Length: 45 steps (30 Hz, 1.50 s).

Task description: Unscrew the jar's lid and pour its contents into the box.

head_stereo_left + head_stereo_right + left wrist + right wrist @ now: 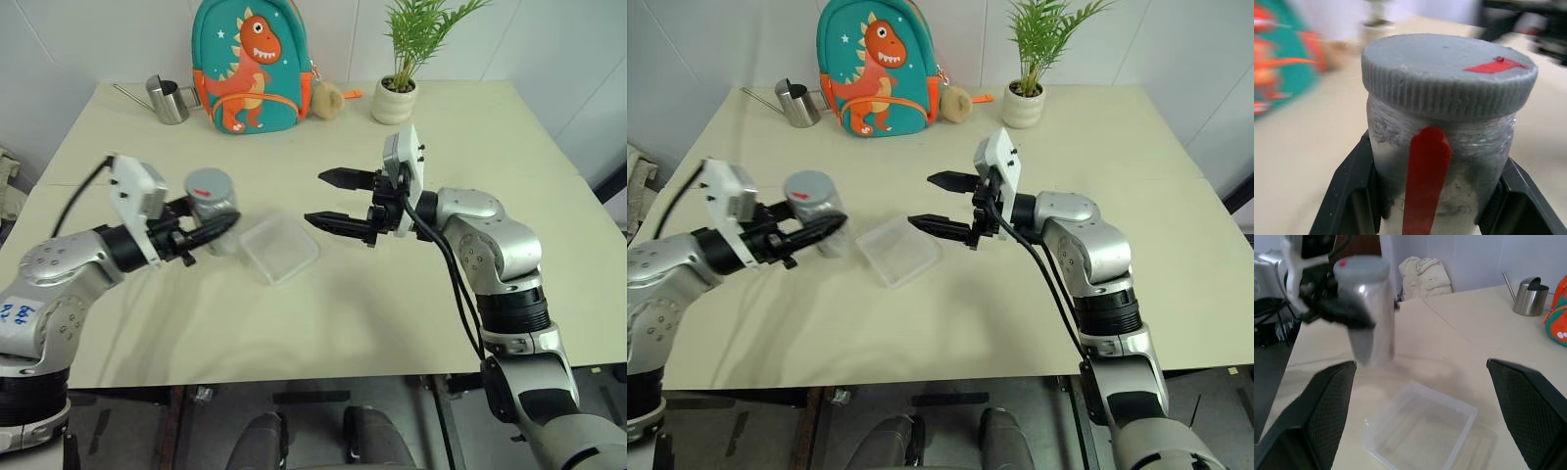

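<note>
No brand or lettering can be read on the jar [215, 221] — only a red strip down its silvery side and a red mark on the grey ribbed lid [1448, 73], which is screwed on. The left gripper [217, 229], left of centre, is clenched around the jar's body. The right gripper [336, 200], at centre, has its jaws spread wide, grasping nothing. Between them the clear plastic box [280, 249] lies on the table [323, 304] with no visible contents.
</note>
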{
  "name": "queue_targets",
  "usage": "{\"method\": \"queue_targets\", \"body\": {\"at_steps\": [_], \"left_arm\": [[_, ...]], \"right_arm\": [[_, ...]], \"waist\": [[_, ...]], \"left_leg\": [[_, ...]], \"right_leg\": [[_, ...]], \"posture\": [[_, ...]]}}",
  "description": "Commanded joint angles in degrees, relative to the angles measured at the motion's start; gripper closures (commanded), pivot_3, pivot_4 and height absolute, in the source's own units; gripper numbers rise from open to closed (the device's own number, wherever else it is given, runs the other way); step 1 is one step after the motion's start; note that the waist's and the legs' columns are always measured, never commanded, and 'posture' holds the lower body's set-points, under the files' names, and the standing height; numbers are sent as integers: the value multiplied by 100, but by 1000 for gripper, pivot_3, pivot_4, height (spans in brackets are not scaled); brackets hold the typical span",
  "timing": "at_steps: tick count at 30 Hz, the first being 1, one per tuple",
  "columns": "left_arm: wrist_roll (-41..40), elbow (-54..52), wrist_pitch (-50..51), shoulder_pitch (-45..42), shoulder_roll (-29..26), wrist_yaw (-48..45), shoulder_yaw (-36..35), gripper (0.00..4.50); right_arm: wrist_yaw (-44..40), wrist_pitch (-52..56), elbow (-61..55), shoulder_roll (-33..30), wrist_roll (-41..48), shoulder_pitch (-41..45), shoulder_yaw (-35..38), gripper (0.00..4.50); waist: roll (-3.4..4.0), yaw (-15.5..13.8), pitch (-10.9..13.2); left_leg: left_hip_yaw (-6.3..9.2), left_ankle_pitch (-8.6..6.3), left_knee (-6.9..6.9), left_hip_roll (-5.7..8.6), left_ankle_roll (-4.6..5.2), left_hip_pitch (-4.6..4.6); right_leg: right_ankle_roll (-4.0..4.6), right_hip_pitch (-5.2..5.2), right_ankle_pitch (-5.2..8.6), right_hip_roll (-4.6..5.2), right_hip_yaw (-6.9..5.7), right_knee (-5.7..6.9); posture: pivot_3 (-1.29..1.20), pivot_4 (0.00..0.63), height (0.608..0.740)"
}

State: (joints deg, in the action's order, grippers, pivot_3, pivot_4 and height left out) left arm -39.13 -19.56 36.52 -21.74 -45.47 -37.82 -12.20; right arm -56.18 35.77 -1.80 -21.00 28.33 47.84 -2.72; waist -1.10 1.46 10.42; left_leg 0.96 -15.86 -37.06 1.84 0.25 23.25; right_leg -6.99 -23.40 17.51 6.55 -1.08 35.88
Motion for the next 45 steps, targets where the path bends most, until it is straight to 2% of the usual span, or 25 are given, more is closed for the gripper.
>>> {"method": "queue_targets", "body": {"at_steps": [1,9,25,28,32,39,45], "left_arm": [[-59,-6,54,-445,152,-135,222,2594],[205,213,-37,-876,725,-166,680,2594],[434,374,-196,-965,956,-243,691,2594],[451,328,-196,-941,1006,-224,703,2594],[476,263,-195,-895,1090,-198,724,2594],[536,358,-382,-852,1052,-427,718,2594],[222,713,-564,-998,790,-1711,753,2594]], "right_arm": [[371,276,-535,219,214,275,-39,0],[853,471,-464,635,108,607,-367,0],[723,232,-145,800,8,714,-452,0],[697,190,-154,802,2,704,-480,587],[596,148,-225,786,49,689,-512,1897],[368,3,-110,681,28,741,-523,1959],[-1218,-497,565,208,134,1206,-611,1959]], "waist": [[0,11,0],[0,14,0],[0,13,0],[0,11,0],[0,9,0],[0,11,0],[0,14,0]], "left_leg": [[0,1,1,0,0,0],[-7,-1,1,2,4,1],[-8,-3,0,4,8,2],[-9,-3,0,4,8,2],[-8,-3,0,4,8,2],[-9,-3,0,3,8,2],[-16,-2,-2,5,10,2]], "right_leg": [[0,-2,-1,-1,0,3],[-3,-9,-3,-11,-8,9],[-4,-11,-4,-17,-13,10],[-4,-11,-4,-18,-14,10],[-4,-11,-4,-18,-14,10],[-4,-11,-4,-18,-14,9],[-5,-9,-4,-29,-17,6]], "posture": [[0,150,740],[0,150,740],[0,150,740],[0,150,740],[0,150,740],[0,150,740],[0,150,740]]}}
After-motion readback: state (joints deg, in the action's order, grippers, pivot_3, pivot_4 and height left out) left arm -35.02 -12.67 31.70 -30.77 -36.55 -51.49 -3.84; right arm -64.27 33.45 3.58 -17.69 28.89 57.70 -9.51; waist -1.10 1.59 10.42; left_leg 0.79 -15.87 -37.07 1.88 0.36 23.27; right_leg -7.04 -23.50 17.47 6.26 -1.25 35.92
